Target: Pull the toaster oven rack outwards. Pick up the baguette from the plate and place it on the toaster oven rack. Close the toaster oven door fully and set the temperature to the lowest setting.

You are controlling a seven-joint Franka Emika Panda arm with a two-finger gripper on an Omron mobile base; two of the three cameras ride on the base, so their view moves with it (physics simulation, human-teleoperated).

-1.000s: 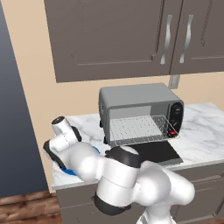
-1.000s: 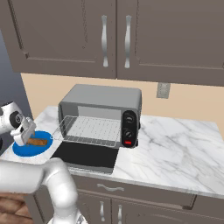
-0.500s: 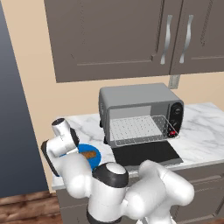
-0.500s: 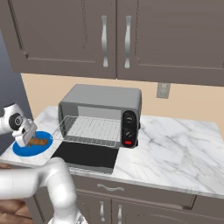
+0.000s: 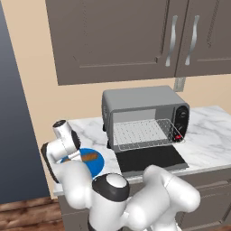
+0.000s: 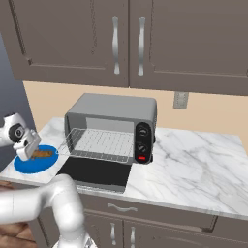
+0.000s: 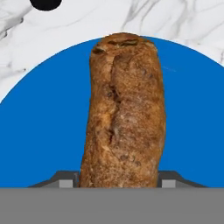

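baguette (image 7: 124, 113) in gripper, just above plate (image 7: 39, 144) | plate left of toaster oven (image 5: 143, 115)

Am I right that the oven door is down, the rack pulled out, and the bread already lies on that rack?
Not quite: the baguette is in the gripper, just above the blue plate, as the hand view shows. The toaster oven door is down and the rack pulled out.
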